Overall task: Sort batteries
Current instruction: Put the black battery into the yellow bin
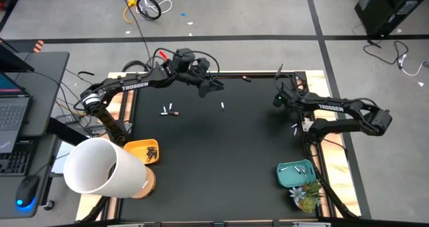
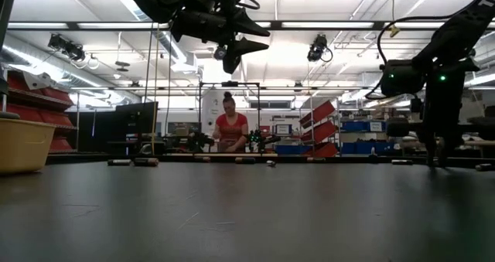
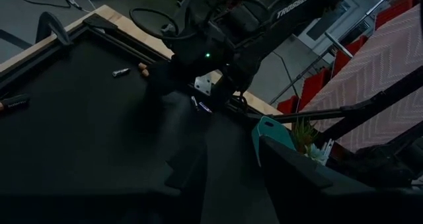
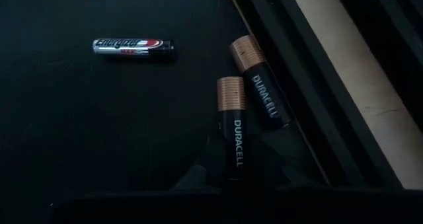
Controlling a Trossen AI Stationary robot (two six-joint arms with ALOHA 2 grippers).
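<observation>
I see a few batteries in the teal tray (image 1: 295,176) and orange bin (image 1: 142,148); several are loose on the black bench (image 1: 221,160). My right hand (image 4: 239,174) is shut and empty by two copper-topped black batteries (image 4: 233,138); left hand (image 1: 216,85) hangs apart.

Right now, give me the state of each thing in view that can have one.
left gripper, open, empty, raised over the mat's far edge
right gripper, down at the mat, by the copper-topped batteries
copper-topped batteries, two lying flat, side by side
silver battery, lying flat, apart from them
orange tray, holding batteries
teal tray, holding batteries
</observation>
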